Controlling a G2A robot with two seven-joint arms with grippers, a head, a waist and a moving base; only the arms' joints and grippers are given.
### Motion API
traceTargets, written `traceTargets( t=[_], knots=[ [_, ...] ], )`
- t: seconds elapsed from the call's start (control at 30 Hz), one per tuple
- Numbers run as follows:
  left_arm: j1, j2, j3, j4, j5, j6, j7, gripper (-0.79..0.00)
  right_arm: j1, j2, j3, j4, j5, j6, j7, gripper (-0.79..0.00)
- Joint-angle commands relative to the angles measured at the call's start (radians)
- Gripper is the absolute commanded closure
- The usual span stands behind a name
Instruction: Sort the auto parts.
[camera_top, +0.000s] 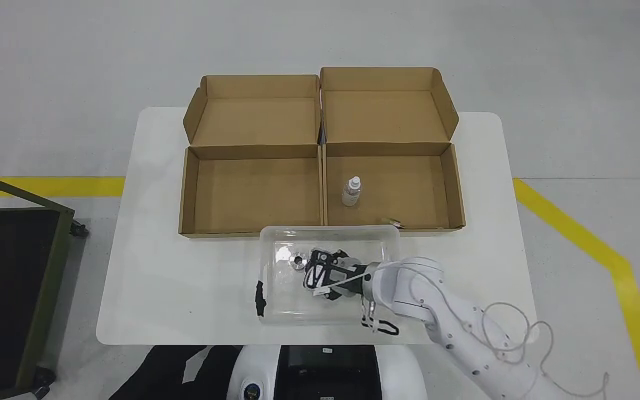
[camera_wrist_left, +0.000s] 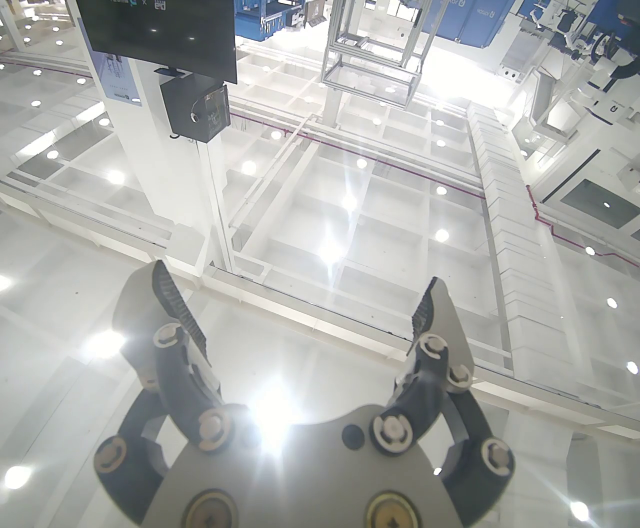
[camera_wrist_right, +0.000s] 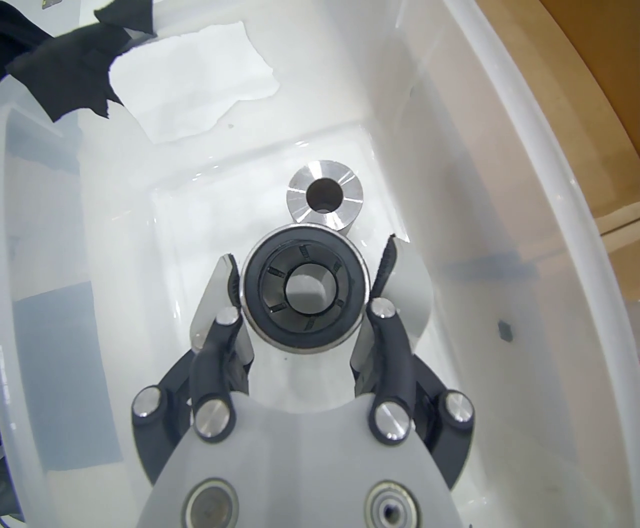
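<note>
While it sits in the left half of the clear plastic bin (camera_top: 330, 231), the round black-and-steel bearing (camera_wrist_right: 304, 290) has the right gripper (camera_wrist_right: 310, 250) around it, the two fingers closing on its opposite sides but not yet gripping it. Just beside the bearing, to its left, lies a short silver metal cylinder with a bored centre (camera_wrist_right: 324, 200), and the two appear to touch. The bin stands at the near middle of the white table (camera_top: 150, 280). Just beyond it, two open brown cardboard boxes sit side by side, the left box (camera_top: 250, 190) and the right box (camera_top: 395, 190), and a small white bottle (camera_top: 351, 190) stands in the right one. The left gripper (camera_wrist_left: 296, 274) points up at the ceiling, fingers spread wide apart.
</note>
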Motion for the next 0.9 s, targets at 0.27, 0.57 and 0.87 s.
traceTargets(
  t=[0.27, 0.57, 0.87],
  knots=[
    [0.000, 0.000, 0.000, 0.000, 0.000, 0.000, 0.000, -0.785, -0.012, 0.006, 0.031, -0.035, -0.001, -0.015, -0.006, 0.000],
    [0.000, 0.000, 0.000, 0.000, 0.000, 0.000, 0.000, -0.785, -0.062, 0.022, 0.097, -0.100, 0.039, -0.045, -0.042, 0.000],
    [0.000, 0.000, 0.000, 0.000, 0.000, 0.000, 0.000, -0.785, -0.108, 0.037, 0.153, -0.203, 0.084, -0.105, -0.127, 0.000]
  ],
)
